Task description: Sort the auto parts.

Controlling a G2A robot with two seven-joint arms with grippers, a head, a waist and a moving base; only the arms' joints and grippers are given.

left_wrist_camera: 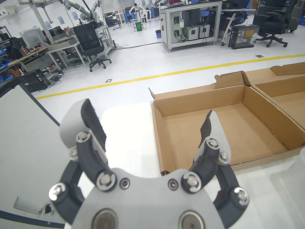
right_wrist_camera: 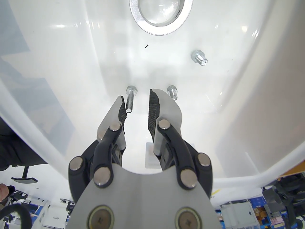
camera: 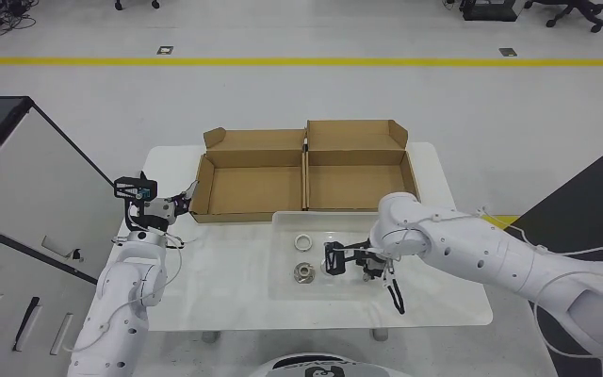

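Right gripper sits low in the white tray, jaws narrowed but not closed, nothing clamped. Big metal ring lies on the tray floor, well beyond the fingertips. Long bolt lies right between them, hard by one pad. Short bolt rests just outside the other finger, with a stubby bolt between it and the ring.

In the tray, a long bolt lies between the right claw's fingers, close by one. A short bolt sits just outside the other. Farther ahead lie a stubby bolt, then a ring.
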